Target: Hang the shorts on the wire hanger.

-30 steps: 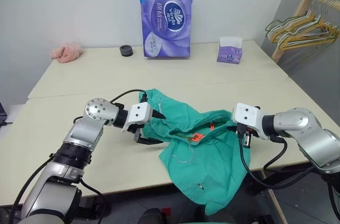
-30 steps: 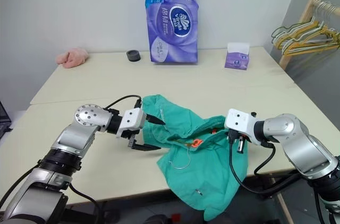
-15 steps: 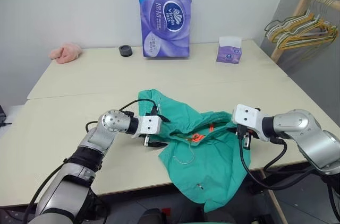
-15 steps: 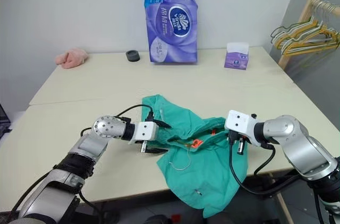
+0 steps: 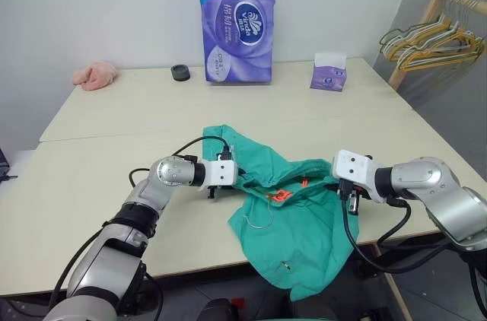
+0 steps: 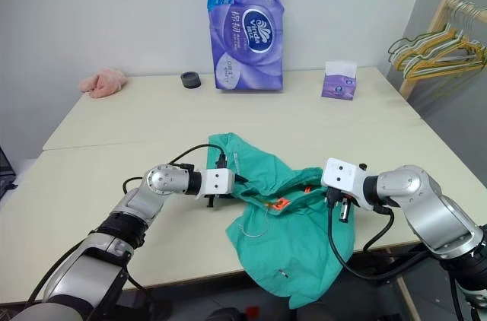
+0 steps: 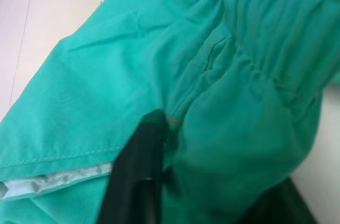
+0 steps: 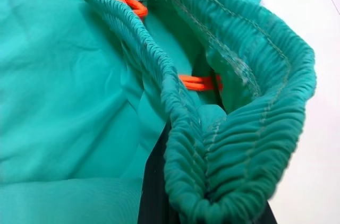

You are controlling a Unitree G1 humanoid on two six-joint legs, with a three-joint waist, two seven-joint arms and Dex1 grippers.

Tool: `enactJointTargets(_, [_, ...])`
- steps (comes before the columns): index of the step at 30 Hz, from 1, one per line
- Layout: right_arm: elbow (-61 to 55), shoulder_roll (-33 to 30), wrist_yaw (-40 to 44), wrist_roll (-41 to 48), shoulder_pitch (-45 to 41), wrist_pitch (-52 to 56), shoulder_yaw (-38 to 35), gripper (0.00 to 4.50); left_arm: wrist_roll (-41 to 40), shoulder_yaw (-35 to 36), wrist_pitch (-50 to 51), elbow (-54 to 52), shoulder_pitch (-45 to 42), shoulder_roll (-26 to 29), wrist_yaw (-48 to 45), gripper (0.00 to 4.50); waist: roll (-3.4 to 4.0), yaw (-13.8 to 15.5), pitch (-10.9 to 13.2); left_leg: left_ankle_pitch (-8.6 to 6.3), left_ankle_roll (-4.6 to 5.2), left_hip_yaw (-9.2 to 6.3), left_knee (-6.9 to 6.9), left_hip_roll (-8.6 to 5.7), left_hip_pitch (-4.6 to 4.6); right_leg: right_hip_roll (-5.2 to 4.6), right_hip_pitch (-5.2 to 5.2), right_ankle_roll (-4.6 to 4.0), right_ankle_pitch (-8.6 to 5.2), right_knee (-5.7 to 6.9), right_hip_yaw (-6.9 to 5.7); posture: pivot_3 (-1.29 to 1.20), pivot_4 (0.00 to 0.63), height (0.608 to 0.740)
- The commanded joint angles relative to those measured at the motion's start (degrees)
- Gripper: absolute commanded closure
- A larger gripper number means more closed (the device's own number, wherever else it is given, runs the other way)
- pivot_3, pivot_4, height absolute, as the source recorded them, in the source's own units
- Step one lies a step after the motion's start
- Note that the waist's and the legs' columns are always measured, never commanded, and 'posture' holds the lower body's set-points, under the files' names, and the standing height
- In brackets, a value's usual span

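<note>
Our left gripper [image 5: 237, 181] is closing on a fold of the shorts [image 5: 293, 222] at their left edge; in the left wrist view one black finger [image 7: 139, 173] presses into the teal cloth. Our right gripper [image 8: 207, 210] is clamped on the gathered waistband at the shorts' right side, with an orange drawstring [image 8: 125, 2] lying just beyond it. Between our grippers the shorts sag onto the surface [image 5: 114, 184] and drape over its near edge. We see the hanger's [image 5: 262, 218] thin wire hook curling out over the cloth near the shorts' middle.
</note>
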Motion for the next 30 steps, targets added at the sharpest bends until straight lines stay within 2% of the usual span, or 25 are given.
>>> enactJointTargets(1, [-2.0, -1.3, 0.9, -0.9, -0.2, -2.5, -1.4, 4.50, -5.8, 3.1, 8.3, -4.7, -2.0, -0.2, -3.6, 4.31, 0.00, -0.1, 0.0, 0.00, 0.00, -0.01, 0.00, 0.00, 0.00, 0.00, 0.00, 0.00, 0.00, 0.00, -0.01, -0.17, 0.043, 0.740])
enactJointTargets(2, [-1.9, -1.8, 1.2, -1.6, 0.0, -3.9, -1.1, 4.50, -7.9, 3.7, 12.1, -6.5, -2.1, 0.0, -5.7, 4.48, 0.00, -0.1, 0.0, 0.00, 0.00, -0.01, 0.00, 0.00, 0.00, 0.00, -0.01, 0.00, 0.00, 0.01, -0.01, -0.17, 0.043, 0.740])
enactJointTargets(7, [-1.1, -4.4, 2.9, -5.1, 0.4, -11.7, -0.2, 4.50, -15.8, 4.3, 29.7, -15.5, -1.8, 3.7, -17.9, 4.48, 0.02, -0.4, 0.0, 0.00, 0.00, 0.00, 0.00, 0.00, -0.01, 0.03, -0.01, 0.00, 0.00, 0.01, 0.00, -0.17, 0.043, 0.740])
enactJointTargets(11, [-0.9, -5.2, 4.7, -6.4, 0.7, -16.8, -0.4, 4.50, -20.4, 4.6, 41.3, -19.3, -2.7, 7.1, -24.2, 4.48, 0.03, -1.1, 0.0, 0.00, 0.00, -0.02, -0.02, 0.02, 0.00, 0.08, -0.01, 0.01, -0.01, 0.00, -0.01, -0.17, 0.041, 0.740])
enactJointTargets(13, [-1.2, -4.6, 5.0, -6.0, 0.9, -16.8, -0.9, 4.50, -20.9, 4.6, 43.1, -19.6, -3.1, 7.8, -24.9, 4.48, 0.03, -1.2, 0.0, 0.00, 0.00, -0.03, -0.02, 0.02, 0.01, 0.08, -0.01, 0.01, -0.01, 0.00, -0.02, -0.17, 0.041, 0.740])
enactJointTargets(17, [-2.7, -4.2, 6.4, -3.4, 1.5, -14.7, -2.7, 4.50, -18.1, 3.0, 39.4, -18.6, -2.6, 8.9, -24.8, 4.48, 0.02, -1.1, 0.0, 0.00, 0.00, -0.03, 0.00, 0.02, 0.00, 0.08, 0.00, 0.01, -0.01, -0.02, -0.01, -0.18, 0.042, 0.740])
enactJointTargets(21, [-5.8, -5.0, 8.4, 2.9, 1.7, -9.0, -7.6, 3.49, -15.5, 2.2, 35.0, -17.6, -2.2, 8.8, -23.8, 4.50, 0.04, -1.1, 0.0, 0.00, -0.01, -0.03, 0.00, 0.02, 0.00, 0.06, 0.00, 0.00, -0.01, -0.02, 0.02, -0.18, 0.041, 0.740])
enactJointTargets(25, [-6.7, -5.4, 8.3, 5.3, 0.2, -6.0, -10.9, 2.05, -12.2, 0.9, 29.3, -15.9, -2.4, 8.4, -22.2, 4.50, 0.04, -1.1, 0.0, 0.00, -0.01, -0.05, -0.01, 0.02, 0.00, 0.05, 0.00, 0.00, -0.01, -0.03, 0.01, -0.19, 0.040, 0.740])
enactJointTargets(30, [-6.2, -5.7, 8.4, 4.5, -0.1, -6.2, -9.2, 0.27, -11.5, 0.8, 27.5, -14.5, -3.2, 7.0, -21.3, 4.50, 0.04, -1.1, 0.0, 0.00, -0.01, -0.05, -0.01, 0.02, 0.00, 0.04, 0.00, 0.00, -0.01, -0.03, 0.00, -0.20, 0.039, 0.740])
